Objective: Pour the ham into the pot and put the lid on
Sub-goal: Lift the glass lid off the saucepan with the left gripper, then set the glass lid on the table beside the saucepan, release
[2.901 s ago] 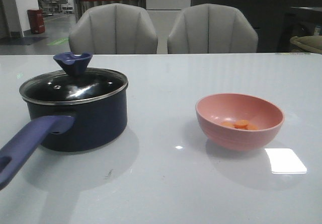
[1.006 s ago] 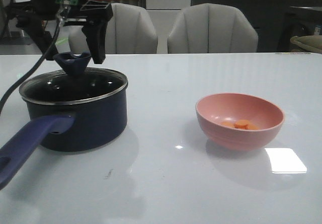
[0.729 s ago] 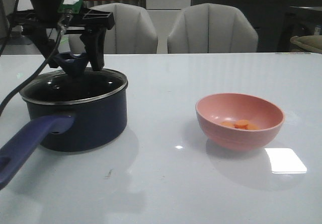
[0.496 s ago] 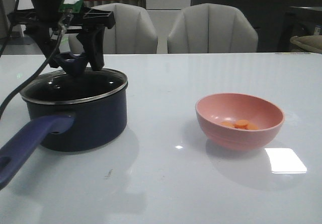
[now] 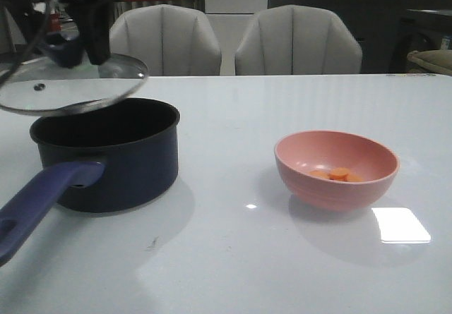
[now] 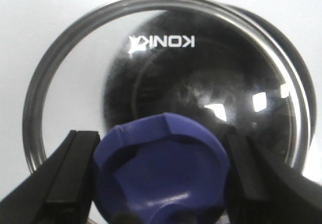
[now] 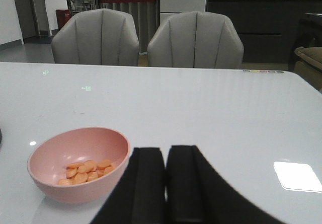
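1. Left end effector (image 6: 161, 183) has its two fingers clamped on the dark blue knob (image 6: 162, 168) of the lid (image 5: 70, 82); I see the lid lifted off, tilted, above the pot's left rim.
2. My right end effector (image 7: 166, 183) is clenched on nothing, near the pink bowl (image 7: 78, 163).
3. I see the pot (image 5: 106, 155) uncovered on the surface (image 5: 282, 272), its long handle (image 5: 39, 204) pointing toward the camera and left.
4. Ham (image 5: 337, 175) lies in the bowl, well apart from the pot.
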Tool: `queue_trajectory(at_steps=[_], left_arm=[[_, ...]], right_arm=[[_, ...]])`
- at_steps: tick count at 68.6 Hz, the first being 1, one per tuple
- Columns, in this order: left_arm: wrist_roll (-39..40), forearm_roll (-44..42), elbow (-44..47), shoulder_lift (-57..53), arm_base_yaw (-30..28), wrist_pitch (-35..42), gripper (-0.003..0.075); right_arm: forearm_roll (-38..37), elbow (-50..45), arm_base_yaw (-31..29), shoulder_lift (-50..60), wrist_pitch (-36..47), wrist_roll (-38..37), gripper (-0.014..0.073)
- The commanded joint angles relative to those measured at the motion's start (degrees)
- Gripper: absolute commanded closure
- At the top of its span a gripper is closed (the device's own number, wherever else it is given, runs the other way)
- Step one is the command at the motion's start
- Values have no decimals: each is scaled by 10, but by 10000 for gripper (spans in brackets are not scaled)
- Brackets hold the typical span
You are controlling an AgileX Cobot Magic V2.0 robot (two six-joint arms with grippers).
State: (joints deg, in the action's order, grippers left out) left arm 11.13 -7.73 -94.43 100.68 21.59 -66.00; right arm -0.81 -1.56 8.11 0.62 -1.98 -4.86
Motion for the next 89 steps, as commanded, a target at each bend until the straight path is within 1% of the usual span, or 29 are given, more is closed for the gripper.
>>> queue_trajectory(at_steps=[1,11,21,27,34,39,44,51,74,78,80,81,82,83,84,85,86,87,88,89], left_arm=[[-1,-21,-22,-59,-42,16,461],[-30,-9,-8,-79,-118,15,461],[-67,23,36,-83,-191,31,461],[-80,44,83,-83,-231,67,461],[-91,67,145,-83,-261,122,461],[-95,77,185,-81,-268,164,461],[-117,81,223,-78,-268,203,461],[-121,83,254,-67,-268,237,461],[-135,85,261,-19,-260,248,456],[-135,85,261,-19,-257,254,432],[-135,85,261,-18,-256,256,407],[-135,85,261,-18,-256,256,382],[-135,85,261,-18,-256,256,374],[-135,85,261,-15,-256,256,335],[-135,85,261,-15,-256,256,335],[-135,85,261,-14,-256,256,294],[-135,85,261,-15,-256,256,283],[-135,85,261,-14,-256,256,254],[-135,85,261,-14,-256,256,254],[-135,85,261,-12,-256,254,211]], right_arm=[[-5,3,-2,11,44,4,429],[-5,3,-2,11,44,4,429],[-5,3,-2,11,44,4,429],[-5,3,-2,11,44,4,429],[-5,3,-2,11,44,4,429],[-5,3,-2,11,44,4,429],[-5,3,-2,11,44,4,429],[-5,3,-2,11,44,4,429],[-5,3,-2,11,44,4,429],[-5,3,-2,11,44,4,429],[-5,3,-2,11,44,4,429],[-5,3,-2,11,44,4,429],[-5,3,-2,11,44,4,429],[-5,3,-2,11,44,4,429],[-5,3,-2,11,44,4,429],[-5,3,-2,11,44,4,429],[-5,3,-2,11,44,4,429],[-5,3,-2,11,44,4,429],[-5,3,-2,11,44,4,429],[-5,3,-2,11,44,4,429]])
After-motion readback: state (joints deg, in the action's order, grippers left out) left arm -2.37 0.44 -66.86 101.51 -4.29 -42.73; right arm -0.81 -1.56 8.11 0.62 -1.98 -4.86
